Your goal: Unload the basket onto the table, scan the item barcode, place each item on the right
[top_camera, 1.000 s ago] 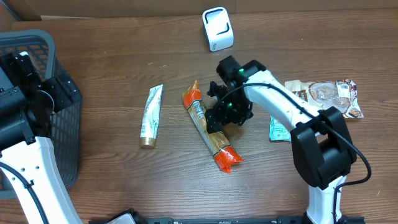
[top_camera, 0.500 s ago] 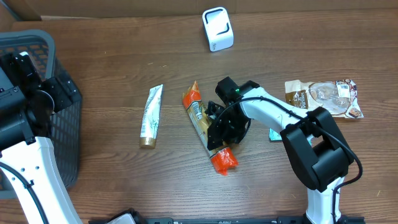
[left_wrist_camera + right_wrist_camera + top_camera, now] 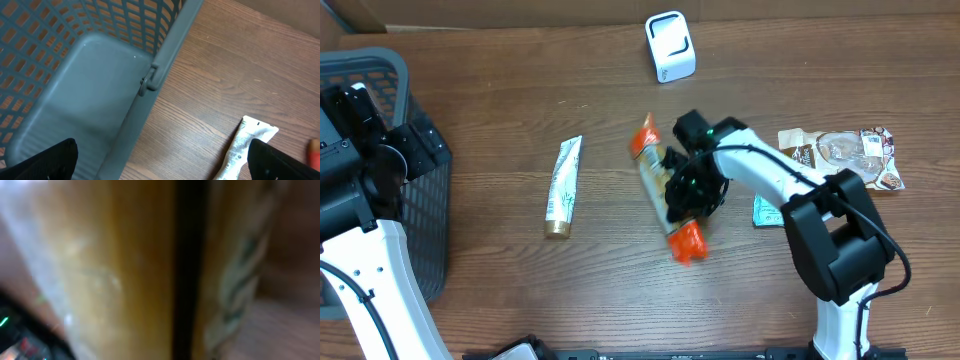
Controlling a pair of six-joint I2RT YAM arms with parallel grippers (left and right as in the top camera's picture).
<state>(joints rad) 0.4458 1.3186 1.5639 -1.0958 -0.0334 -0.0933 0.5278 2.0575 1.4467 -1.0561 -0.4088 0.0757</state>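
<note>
**Packet in the right grip: 3 views of the scanning table**

**Overhead.** My right gripper is pinched across the middle of the snack packet. The packet is long and tan with 2 orange ends, and it sits diagonally near the centre of the wooden table. I cannot tell whether the packet is clear of the wood. The white scanner stands well apart from it, toward the far edge. A pale tube lies on the left-arm side of the packet, apart from it. A brown pouch lies at the right edge, and a blue-green sachet shows partly under my right arm. The grey basket fills the left corner.

**Left wrist.** My left gripper is spread wide, with 1 dark finger in each lower corner and nothing between them. It hangs over the basket's rim. The tube's crimped end lies on the wood to the right of the rim.

**Right wrist.** The view is blurred and filled by the packet's golden wrapper, crossed by 1 dark vertical band. I cannot make out my own fingers here.
</note>
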